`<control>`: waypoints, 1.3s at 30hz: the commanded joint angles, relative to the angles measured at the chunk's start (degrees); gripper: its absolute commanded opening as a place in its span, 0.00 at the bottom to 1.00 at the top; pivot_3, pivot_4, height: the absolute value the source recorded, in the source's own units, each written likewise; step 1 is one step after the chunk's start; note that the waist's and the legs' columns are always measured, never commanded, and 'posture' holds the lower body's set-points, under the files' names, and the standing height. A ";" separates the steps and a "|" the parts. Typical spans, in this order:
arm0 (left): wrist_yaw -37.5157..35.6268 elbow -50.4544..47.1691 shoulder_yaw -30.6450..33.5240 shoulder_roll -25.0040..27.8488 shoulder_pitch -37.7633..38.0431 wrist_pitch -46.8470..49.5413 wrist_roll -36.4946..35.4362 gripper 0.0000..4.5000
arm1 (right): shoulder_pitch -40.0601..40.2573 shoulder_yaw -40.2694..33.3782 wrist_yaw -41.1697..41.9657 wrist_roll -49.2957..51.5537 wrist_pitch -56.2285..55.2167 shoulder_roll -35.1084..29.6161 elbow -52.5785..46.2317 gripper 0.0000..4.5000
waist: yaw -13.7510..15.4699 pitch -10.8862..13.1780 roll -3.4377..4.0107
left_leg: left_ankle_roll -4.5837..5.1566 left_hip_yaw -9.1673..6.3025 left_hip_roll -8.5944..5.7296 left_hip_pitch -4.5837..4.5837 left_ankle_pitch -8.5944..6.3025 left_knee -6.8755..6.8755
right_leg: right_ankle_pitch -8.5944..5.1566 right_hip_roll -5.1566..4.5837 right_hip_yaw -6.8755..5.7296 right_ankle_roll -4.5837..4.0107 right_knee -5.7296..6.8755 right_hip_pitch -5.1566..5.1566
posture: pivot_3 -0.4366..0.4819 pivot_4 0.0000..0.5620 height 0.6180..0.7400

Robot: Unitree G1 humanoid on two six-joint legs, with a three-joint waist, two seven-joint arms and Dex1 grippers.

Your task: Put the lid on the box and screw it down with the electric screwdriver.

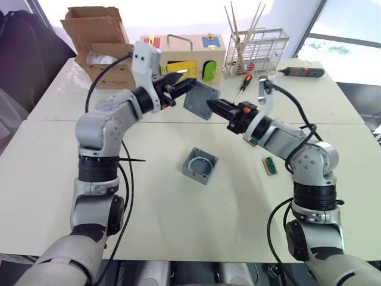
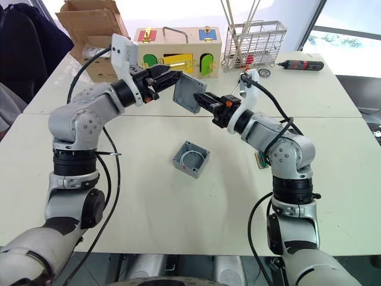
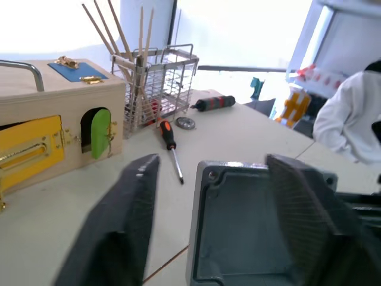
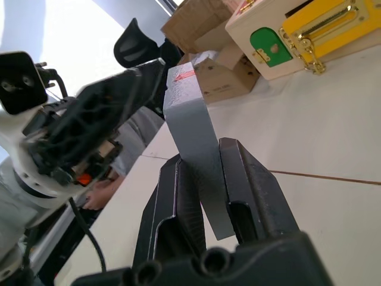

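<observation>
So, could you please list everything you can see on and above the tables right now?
lid: one, grey, held in the air between both grippers.
box: one, grey, open, on the near table.
wooden box: one, coloured doors, far table.
cardboard box: one, brown, open, far left.
wire rack: one, holding wooden sticks, far table.
manual screwdriver: one, red and black, beside the rack.
black tool: one, red marks, far right.
small green parts: two, near the right arm.
person: one, white sleeve, beyond the tables.
left gripper: open, around the lid's edge.
right gripper: clamped on the lid.
</observation>
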 commanded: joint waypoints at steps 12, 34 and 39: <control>-18.08 -5.57 3.66 17.87 13.80 3.47 -12.02 0.80 | 19.14 12.19 10.10 -48.54 -61.70 -20.17 -10.02 0.03 | 0.46 -0.01 0.00 | -0.04 0.02 -0.06 0.01 0.01 0.01 | 0.00 -0.02 0.00 0.00 -0.05 0.01 | 0.48 0.27 0.96; -37.89 10.68 -17.83 13.62 5.65 -14.89 2.66 0.51 | 27.74 19.46 -6.97 -86.32 -88.53 -18.76 0.45 0.03 | 0.31 -0.01 0.01 | -0.18 0.04 0.04 0.09 0.11 -0.05 | -0.01 0.11 0.00 -0.01 -0.12 0.11 | 0.48 0.27 0.96; -40.28 10.76 -18.88 13.52 5.81 -15.72 3.81 0.51 | 26.71 19.55 -8.76 -89.14 -88.85 -18.80 3.06 0.03 | 0.32 -0.01 0.01 | -0.18 0.04 0.03 0.09 0.11 -0.04 | -0.01 0.11 0.01 -0.01 -0.12 0.13 | 0.48 0.27 0.96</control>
